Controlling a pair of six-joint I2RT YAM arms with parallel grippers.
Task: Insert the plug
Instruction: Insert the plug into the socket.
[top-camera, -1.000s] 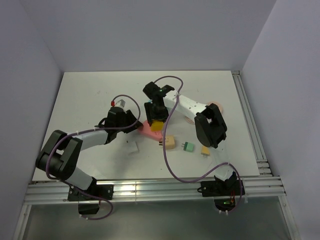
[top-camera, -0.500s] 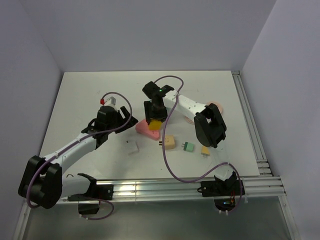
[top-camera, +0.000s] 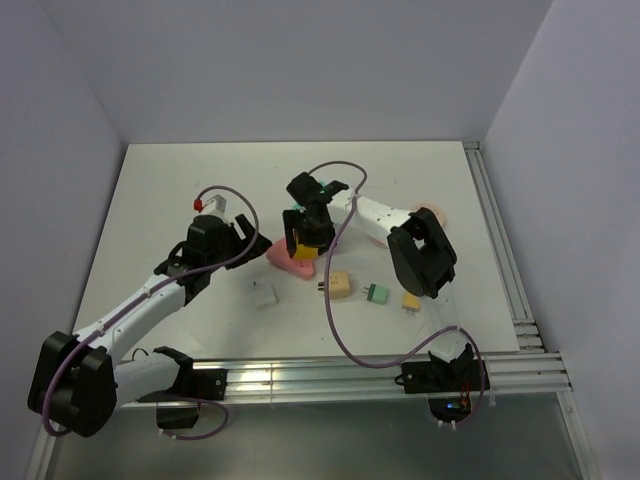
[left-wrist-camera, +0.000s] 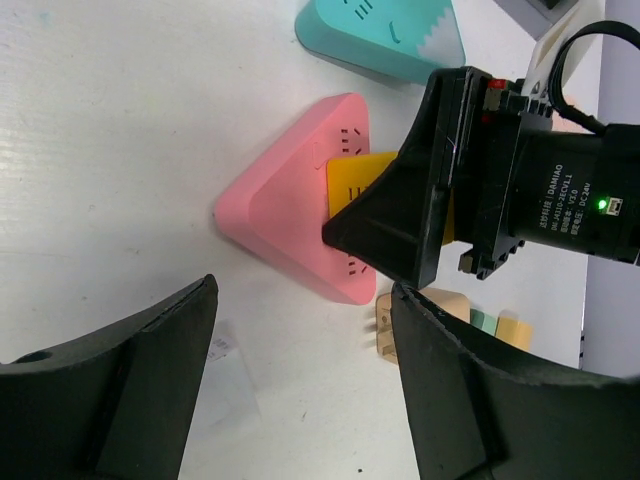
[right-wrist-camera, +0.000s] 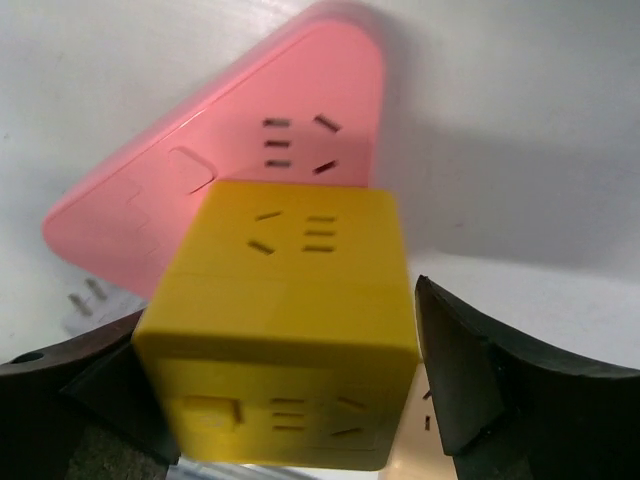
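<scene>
Right wrist: my right fingers (right-wrist-camera: 470, 380) are loosely flanking the plug (right-wrist-camera: 290, 280) because it looks seated in the socket (right-wrist-camera: 180, 190); left fingers (left-wrist-camera: 480, 400) gaping, empty.

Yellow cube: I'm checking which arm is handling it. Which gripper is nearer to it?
Right. The fingers of the right gripper flank the yellow cube on both sides as it sits on the pink socket. The left gripper hangs open off to one side, apart from both.
</scene>
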